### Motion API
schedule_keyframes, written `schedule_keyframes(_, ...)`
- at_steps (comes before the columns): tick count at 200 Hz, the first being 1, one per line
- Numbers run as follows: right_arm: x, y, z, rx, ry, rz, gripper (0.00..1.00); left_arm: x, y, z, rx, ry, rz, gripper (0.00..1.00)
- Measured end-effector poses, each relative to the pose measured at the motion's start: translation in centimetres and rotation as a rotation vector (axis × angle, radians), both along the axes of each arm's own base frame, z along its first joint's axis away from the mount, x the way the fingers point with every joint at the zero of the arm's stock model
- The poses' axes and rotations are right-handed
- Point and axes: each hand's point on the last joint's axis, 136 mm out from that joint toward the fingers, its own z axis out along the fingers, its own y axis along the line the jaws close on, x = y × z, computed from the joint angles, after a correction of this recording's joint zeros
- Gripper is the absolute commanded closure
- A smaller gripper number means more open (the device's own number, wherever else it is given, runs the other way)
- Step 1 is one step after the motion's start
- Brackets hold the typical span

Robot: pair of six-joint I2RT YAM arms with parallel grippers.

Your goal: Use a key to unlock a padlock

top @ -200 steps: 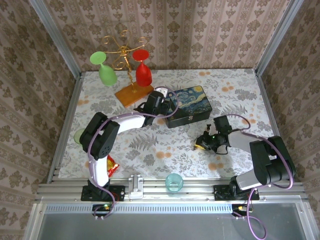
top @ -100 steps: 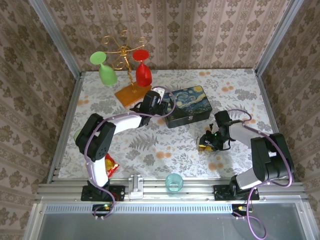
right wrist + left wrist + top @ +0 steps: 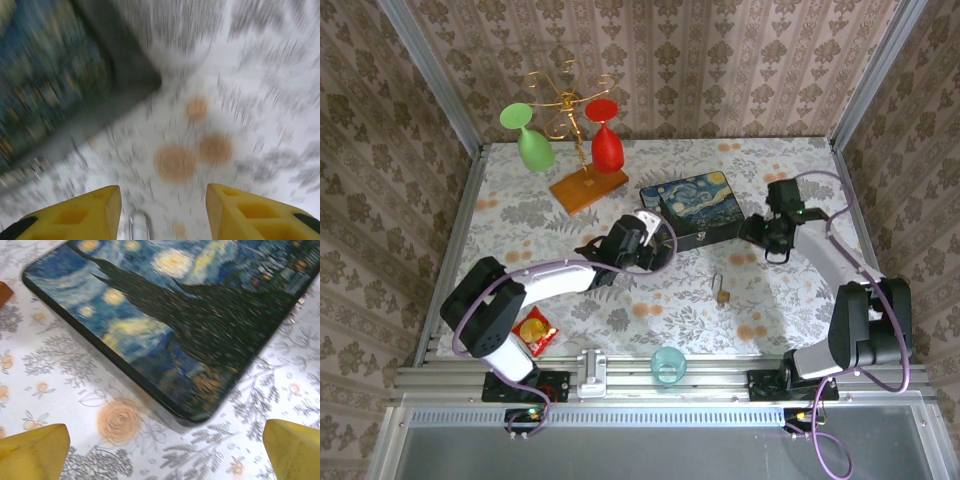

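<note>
1. The padlock (image 3: pixel 723 294) lay on the flowered tablecloth (image 3: pixel 620 292), on the near side of the painted box (image 3: pixel 698 203) and clear of it. Its thin shackle pointed back toward the box.
2. The left gripper (image 3: pixel 661 238) hung just beside the box's near-left corner. In the left wrist view its yellow fingers (image 3: pixel 33 454) stood wide apart with nothing between them, and the rounded corner of the box's starry lid lay just ahead.
3. The right gripper (image 3: pixel 763 238) sat just off the box's right end. The right wrist view was heavily blurred, but its yellow fingers (image 3: pixel 75 216) were plainly spread and held nothing, with the box's dark edge at upper left.
4. The padlock was apart from both grippers, nearer the right one.
5. Behind the box and to its left stood a wooden stand (image 3: pixel 588 188) with a gold wire rack. A green glass (image 3: pixel 533 148) and a red glass (image 3: pixel 607 148) hung from it upside down.
6. Well in front of the box, at the table's near edge, stood a teal cup (image 3: pixel 667 363). Far off to the near left of the box lay a gold disc in red wrapper (image 3: pixel 533 328).
</note>
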Motion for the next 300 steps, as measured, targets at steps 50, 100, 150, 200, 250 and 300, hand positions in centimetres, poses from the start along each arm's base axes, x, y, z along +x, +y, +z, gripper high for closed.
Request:
schedule_keyframes(50, 8.3, -2.2, 0.6, -0.020, -0.057, -0.055, 0.59, 1.4, 0.0, -5.8, 0.108, 0.061, 0.076, 0.00)
schedule_keyframes(100, 7.6, -0.6, -2.9, -0.015, 0.014, -0.013, 0.59, 5.2, 3.7, -7.6, 0.074, 0.101, 0.237, 0.00)
schedule_keyframes(150, 2.1, -1.7, -3.2, -0.014, 0.025, -0.036, 0.52, 7.7, 6.6, -7.3, 0.002, 0.110, 0.339, 0.00)
schedule_keyframes(200, 0.2, -4.5, 1.2, -0.159, -0.146, -0.058, 0.00, 1.7, 6.7, -5.9, -0.034, 0.087, 0.261, 0.00)
schedule_keyframes(250, -2.0, -6.3, 2.0, -0.358, -0.397, -0.015, 0.00, 2.7, 13.5, 5.1, -0.080, -0.197, 0.369, 0.00)
schedule_keyframes(300, -2.6, -6.0, -0.7, -0.422, -0.543, 0.049, 0.00, 2.9, 24.7, 4.6, -0.001, -0.205, 0.622, 0.00)
